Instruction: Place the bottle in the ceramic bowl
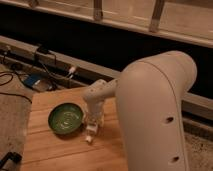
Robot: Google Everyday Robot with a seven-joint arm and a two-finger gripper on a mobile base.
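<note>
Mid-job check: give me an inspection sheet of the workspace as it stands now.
Surface: wooden slatted table.
Job's things: round dark-green glazed ceramic bowl, bottle not in it; small slim white bottle on the table just right of the bowl.
Clutter: nothing seen on the table.
Grippers: gripper low over the bottle.
Cables: dark cables left, off the table.
Surroundings: pale ledge behind; white robot arm at right.
</note>
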